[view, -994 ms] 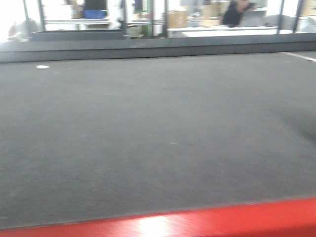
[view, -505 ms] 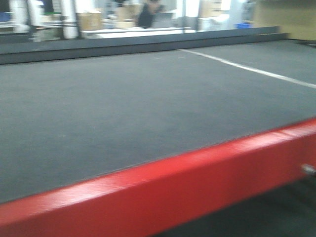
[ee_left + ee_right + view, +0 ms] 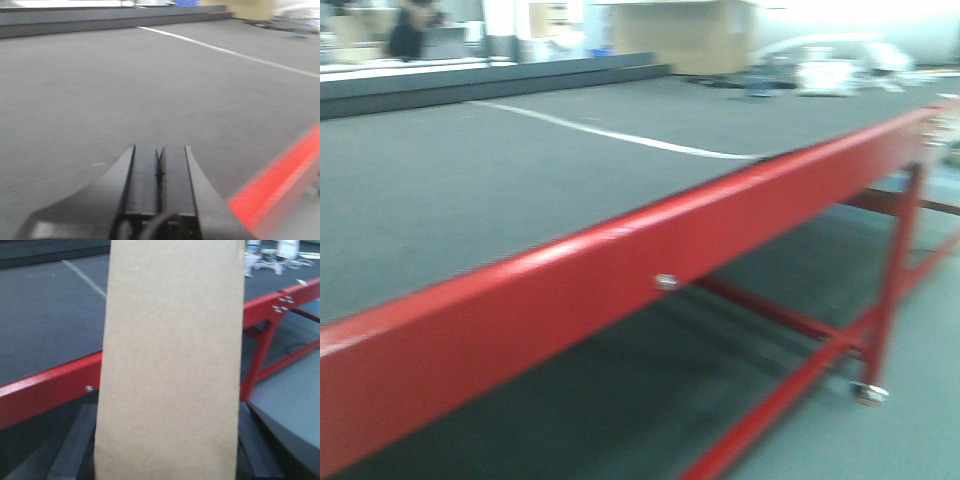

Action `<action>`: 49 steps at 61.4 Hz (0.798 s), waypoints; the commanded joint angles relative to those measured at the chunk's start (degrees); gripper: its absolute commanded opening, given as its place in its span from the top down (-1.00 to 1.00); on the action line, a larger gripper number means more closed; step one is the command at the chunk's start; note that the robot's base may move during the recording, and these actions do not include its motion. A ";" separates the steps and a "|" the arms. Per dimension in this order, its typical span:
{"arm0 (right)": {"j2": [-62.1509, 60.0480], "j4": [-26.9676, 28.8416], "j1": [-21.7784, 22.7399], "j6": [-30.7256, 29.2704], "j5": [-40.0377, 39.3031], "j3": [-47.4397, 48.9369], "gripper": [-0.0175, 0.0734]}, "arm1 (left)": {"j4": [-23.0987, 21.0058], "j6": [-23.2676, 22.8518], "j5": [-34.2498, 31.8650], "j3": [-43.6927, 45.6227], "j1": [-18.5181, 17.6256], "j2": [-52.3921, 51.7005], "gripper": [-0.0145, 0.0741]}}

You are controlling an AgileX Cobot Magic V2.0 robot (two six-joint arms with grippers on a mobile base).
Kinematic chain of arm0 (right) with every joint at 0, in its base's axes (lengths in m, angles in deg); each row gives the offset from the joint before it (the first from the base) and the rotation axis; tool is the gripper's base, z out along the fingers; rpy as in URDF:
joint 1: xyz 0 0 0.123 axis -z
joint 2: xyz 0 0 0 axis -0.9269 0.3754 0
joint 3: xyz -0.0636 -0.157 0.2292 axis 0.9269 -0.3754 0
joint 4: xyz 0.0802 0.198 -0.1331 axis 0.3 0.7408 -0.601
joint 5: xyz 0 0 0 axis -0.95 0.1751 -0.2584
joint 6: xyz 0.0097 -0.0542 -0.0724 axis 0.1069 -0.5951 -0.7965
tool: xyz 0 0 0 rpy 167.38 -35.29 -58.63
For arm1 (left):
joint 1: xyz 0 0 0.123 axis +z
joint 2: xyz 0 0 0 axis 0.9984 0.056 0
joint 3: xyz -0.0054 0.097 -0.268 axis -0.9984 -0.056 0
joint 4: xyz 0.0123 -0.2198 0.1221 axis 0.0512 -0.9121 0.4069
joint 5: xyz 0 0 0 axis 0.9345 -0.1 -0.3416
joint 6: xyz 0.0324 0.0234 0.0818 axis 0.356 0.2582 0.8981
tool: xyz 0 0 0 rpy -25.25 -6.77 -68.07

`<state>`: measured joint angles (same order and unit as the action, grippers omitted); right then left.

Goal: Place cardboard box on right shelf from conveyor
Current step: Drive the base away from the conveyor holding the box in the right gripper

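The right gripper (image 3: 167, 452) clamps a plain tan, slab-shaped cardboard box (image 3: 170, 355) upright, its matte, unmarked face filling the middle of the right wrist view; dark flat fingers (image 3: 75, 445) flank the box on both sides at its lower end. The box is off the belt, in front of the wide dark-grey conveyor (image 3: 45, 315) and crossing its glossy red metal frame rail (image 3: 50, 385).

The left gripper (image 3: 159, 150) hangs over the belt (image 3: 100, 100) with its two smooth black fingers pressed flat against each other, only a thin seam between them and nothing in their grasp. That view shows the belt's fine, dull weave up close, a thin white line (image 3: 225, 50) running slantwise across it and a blurred strip of red rail (image 3: 285, 175) at lower right.

The front-facing camera takes in the conveyor's build: the long red rail (image 3: 620, 270) with a small silvery bolt head (image 3: 666, 282), slim red legs and cross-braces beneath, a small caster (image 3: 868, 392) under one leg, and smooth grey floor (image 3: 920, 420). It shows neither gripper nor the box. The background there is blurred, though a person in dark clothes can be made out.
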<state>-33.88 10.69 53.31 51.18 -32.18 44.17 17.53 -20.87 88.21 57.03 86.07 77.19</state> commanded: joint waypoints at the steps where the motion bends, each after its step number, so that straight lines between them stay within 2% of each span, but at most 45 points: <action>1: 0.94 -0.87 0.26 -0.62 -5.68 1.43 0.09 | -0.34 0.02 -4.96 -0.55 0.09 -0.87 0.94; 49: 0.94 -0.87 0.26 -0.62 -5.68 1.43 0.09 | -0.34 0.02 -4.96 -0.55 0.09 -0.87 0.94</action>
<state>-33.91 10.69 53.31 51.18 -32.09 44.17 17.53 -20.87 88.21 57.03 86.07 77.19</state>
